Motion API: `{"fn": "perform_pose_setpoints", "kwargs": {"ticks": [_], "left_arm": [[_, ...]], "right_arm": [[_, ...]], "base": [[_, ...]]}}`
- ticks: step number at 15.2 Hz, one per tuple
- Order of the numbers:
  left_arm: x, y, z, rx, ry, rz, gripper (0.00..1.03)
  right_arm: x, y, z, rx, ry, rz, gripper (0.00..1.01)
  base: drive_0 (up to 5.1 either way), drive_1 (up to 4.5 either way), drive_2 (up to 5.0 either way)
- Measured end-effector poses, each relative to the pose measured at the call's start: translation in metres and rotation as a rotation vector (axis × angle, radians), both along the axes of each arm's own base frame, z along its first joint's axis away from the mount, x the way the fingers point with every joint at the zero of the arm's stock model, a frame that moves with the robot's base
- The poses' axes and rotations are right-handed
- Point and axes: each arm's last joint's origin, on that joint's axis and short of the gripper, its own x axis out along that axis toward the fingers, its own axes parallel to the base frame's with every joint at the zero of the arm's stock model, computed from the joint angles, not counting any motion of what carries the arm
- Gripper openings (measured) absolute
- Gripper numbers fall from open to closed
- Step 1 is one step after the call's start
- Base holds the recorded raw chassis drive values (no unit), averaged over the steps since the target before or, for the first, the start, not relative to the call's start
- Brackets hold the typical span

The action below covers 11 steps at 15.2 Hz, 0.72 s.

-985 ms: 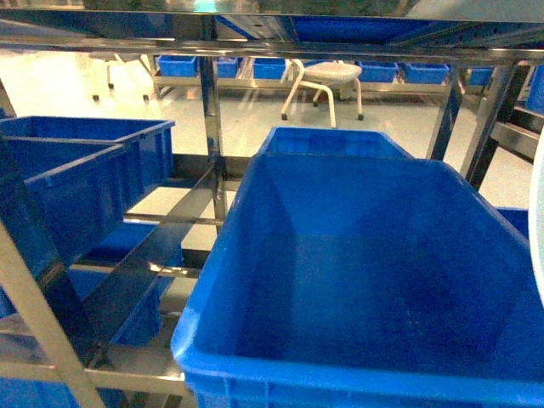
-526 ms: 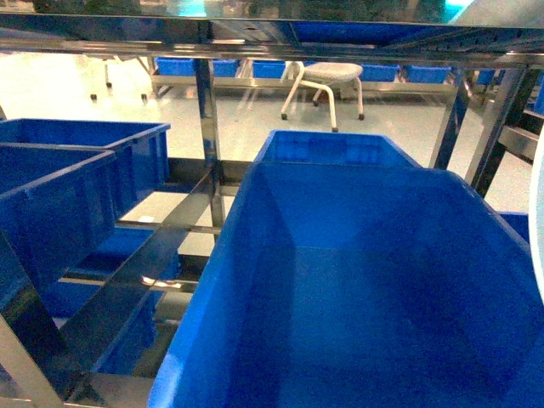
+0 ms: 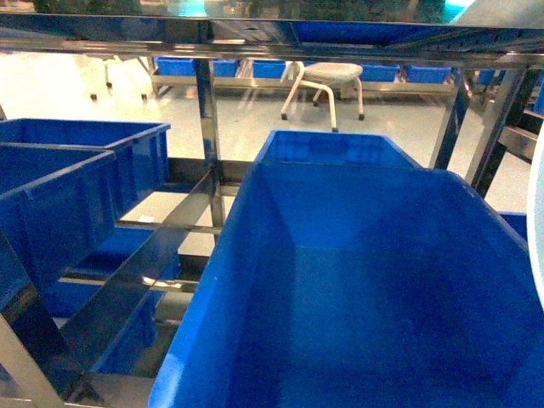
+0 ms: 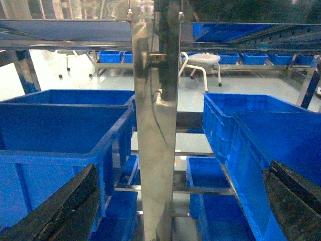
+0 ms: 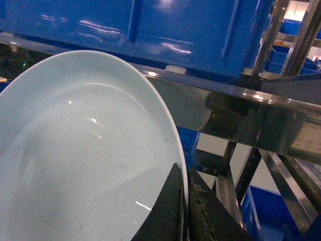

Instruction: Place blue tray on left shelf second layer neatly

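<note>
The blue tray (image 5: 85, 160) is a pale round dish that fills the left of the right wrist view. My right gripper (image 5: 184, 188) is shut on its rim, one black finger on each side. In the head view only a pale sliver of the tray (image 3: 538, 229) shows at the right edge, and neither gripper is seen there. The left shelf (image 3: 140, 272) is the steel rack at the left; dark-blue bins (image 3: 59, 195) sit on its tier. My left gripper (image 4: 183, 168) is open and holds nothing, its black fingers (image 4: 60, 211) spread either side of a steel upright (image 4: 155, 125).
A large dark-blue bin (image 3: 365, 289) fills the near middle of the head view, with another bin (image 3: 331, 146) behind it. A steel rail (image 5: 241, 118) and a blue bin (image 5: 150, 30) stand just beyond the tray. A white stool (image 3: 327, 81) is on the floor behind.
Over the first half second the head view closed in on the rack and the big bin grew in the frame. Since then nothing has visibly shifted.
</note>
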Motion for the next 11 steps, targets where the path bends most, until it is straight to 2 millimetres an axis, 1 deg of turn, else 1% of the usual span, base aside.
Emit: {"fn": "perform_pose_setpoints", "kwargs": {"ticks": [4,11], "left_arm": [[0.0,0.0,0.0,0.0,0.0,0.0,0.98],[0.0,0.0,0.0,0.0,0.0,0.0,0.98]], "right_arm": [[0.0,0.0,0.0,0.0,0.0,0.0,0.02],[0.0,0.0,-0.0001,0.0,0.0,0.0,0.02]], "base": [[0.0,4.16,-4.1],[0.0,0.0,0.0]]}}
